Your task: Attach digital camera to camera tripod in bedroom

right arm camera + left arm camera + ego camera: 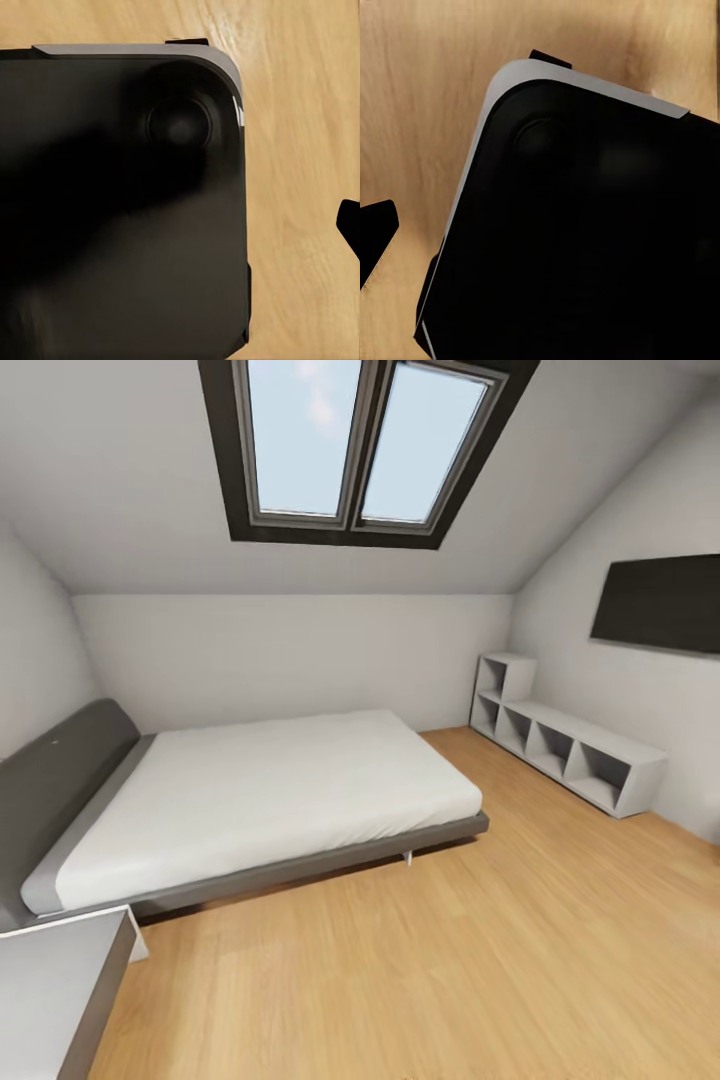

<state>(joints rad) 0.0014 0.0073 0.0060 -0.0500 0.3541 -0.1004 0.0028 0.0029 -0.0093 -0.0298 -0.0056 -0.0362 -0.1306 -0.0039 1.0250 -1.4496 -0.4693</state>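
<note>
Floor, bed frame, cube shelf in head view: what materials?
Floor: light wood planks, satin, visible grain. Bed frame: grey, matte, possibly fabric or painted board; cannot tell. Cube shelf: white-grey matte panels, likely painted board or laminate.

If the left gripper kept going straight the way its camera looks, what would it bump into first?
Most likely the robot's own black base, which lies right ahead, with the wood floor beyond it. Depth is hard to judge.

The bedroom's floor (560, 960) is light honey wood with a faint grain, the walls (290, 655) and sloped ceiling white, the skylight (365, 445) dark-framed around pale blue sky, the bed (260, 790) white on a grey frame, the shelf (570, 745) pale grey-white, the wall panel (660, 602) black.
</note>
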